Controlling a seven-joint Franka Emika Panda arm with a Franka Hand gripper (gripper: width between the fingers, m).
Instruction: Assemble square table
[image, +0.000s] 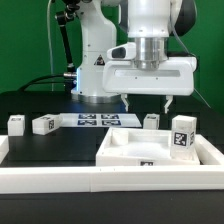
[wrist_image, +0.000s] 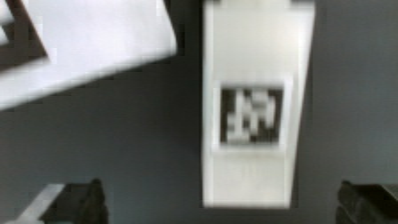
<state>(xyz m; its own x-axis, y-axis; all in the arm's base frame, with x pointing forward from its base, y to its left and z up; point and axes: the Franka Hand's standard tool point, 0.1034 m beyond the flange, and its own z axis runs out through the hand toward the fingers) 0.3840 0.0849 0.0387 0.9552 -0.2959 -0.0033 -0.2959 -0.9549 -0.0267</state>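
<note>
One white rail (image: 60, 182) nearest; behind it, square tabletop (image: 125, 148) at exterior view's right, bare mat (image: 50, 150) left of its edge (ample room). At its near right corner, tagged leg (image: 181, 132). Farther: left legs (image: 43, 124), marker board (image: 95, 121), middle leg (image: 150, 121) under gripper (image: 146, 103), fingers (image: 127, 103) spread wide, empty.

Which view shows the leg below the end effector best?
The wrist view: the leg runs lengthwise through the picture with its tag facing the camera, and the end effector is open, fingers wide apart. The exterior view shows only the leg's small near end, beyond the tabletop, under the end effector.
</note>
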